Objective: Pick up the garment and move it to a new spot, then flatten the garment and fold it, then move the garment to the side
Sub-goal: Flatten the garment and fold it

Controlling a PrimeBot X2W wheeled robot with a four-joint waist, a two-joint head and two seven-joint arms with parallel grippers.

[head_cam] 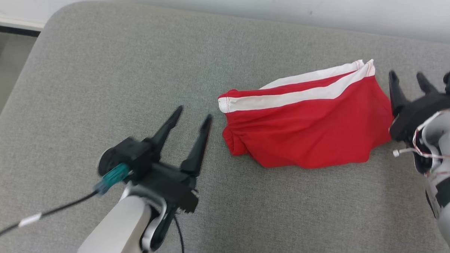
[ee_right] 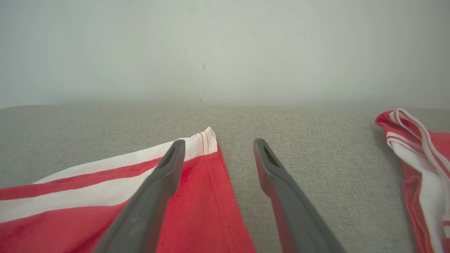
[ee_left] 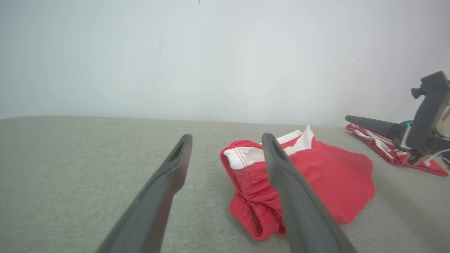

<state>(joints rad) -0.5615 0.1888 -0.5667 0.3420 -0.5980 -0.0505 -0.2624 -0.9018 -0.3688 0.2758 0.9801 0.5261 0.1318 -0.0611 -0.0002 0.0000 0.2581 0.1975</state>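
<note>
Head view has the red shorts (head_cam: 307, 133) lying doubled over on the grey bench (head_cam: 100, 62), right of middle. They sit between the left end effector (head_cam: 193, 114) and the right end effector (head_cam: 406, 75), both spread and empty. I'd say the fold looks done, so shifting them aside comes next, which calls for a pinch at the right end only. The right wrist view adds a second red-and-white garment (ee_right: 418, 158) off to the right, well apart

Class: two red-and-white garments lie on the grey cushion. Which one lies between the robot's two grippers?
The middle garment, flanked by the left gripper and the right gripper. The other garment lies apart, on the right gripper's far side.
</note>
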